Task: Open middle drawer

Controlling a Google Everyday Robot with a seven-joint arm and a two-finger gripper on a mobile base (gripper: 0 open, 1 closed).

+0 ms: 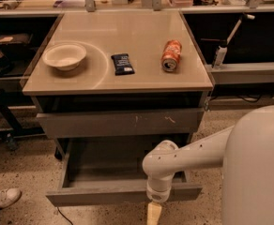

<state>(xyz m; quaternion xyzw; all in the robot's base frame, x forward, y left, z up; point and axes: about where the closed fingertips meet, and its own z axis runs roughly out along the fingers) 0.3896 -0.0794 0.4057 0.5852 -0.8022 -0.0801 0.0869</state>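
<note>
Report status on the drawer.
Claw low, just outside the middle drawer front. Drawer pulled well out, inside showing. Only the arm crosses its front edge.

Middle drawer [104,197] is sticking way out under the scuffed upper front [120,122], grey inside showing. Gripper [154,213] hangs right at its front edge, right of middle. On the tabletop [141,32]: 1 bowl [64,56], 1 dark snack packet [122,63], 1 orange can [171,56] on its side.

my gripper [154,213]: pale tan, under my wrist [160,168] at the view's bottom edge | wrist: white, rounded | arm [203,150]: smooth white, small dark dots
</note>
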